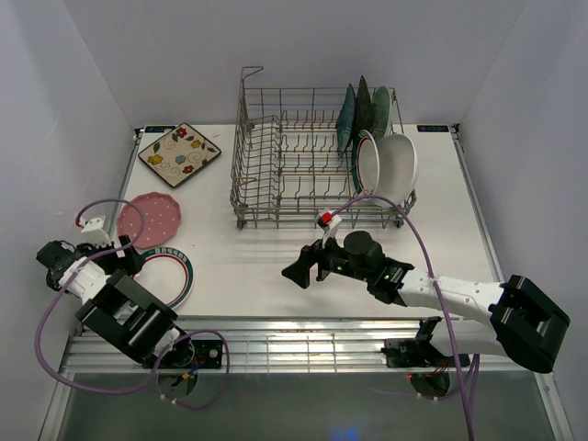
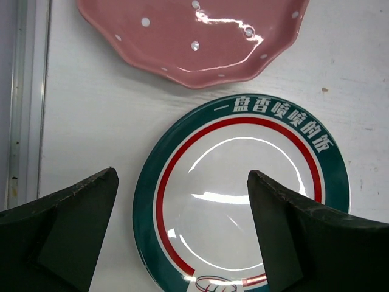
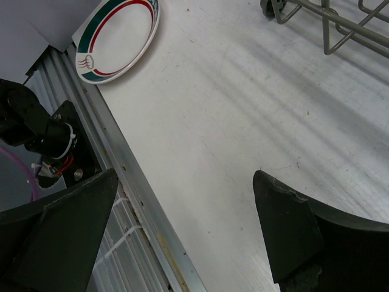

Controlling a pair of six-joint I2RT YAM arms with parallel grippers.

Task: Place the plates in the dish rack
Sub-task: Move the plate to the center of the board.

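the left gripper (image 2: 181,177) is held wide open and nothing is gripped in it. the same is seen of the right gripper (image 3: 185,176), which hangs empty over bare table (image 1: 257,285). directly beneath the left fingers, and reaching under the right-hand one, the green-rimmed plate (image 2: 243,201) lies flat. just ahead of the fingertips the pink dotted plate (image 2: 194,36) is found, its scalloped edge very near the green rim, though contact cannot be confirmed. further ahead of that gripper the cream floral plate (image 1: 180,153) waits. the dish rack (image 1: 241,179) stands ahead of the right gripper, with several plates (image 1: 386,161) already stood on edge at its far right end and the tines to their left unfilled.

the step in hand is judged to be the pick-up of the green-rimmed plate. since it lies flat, a straight descent is likely to be stopped by the plate's face. a better hold is expected if the gripper is shifted so that the rim alone is straddled, one finger set inside and one slid under the outer lip. the near or left rim should be preferred, so that the pink plate is not nudged. the glaze looks glossy and is judged slippery, so the jaws should be closed firmly before any lift, and the plate should be tilted upright only once the table is cleared.
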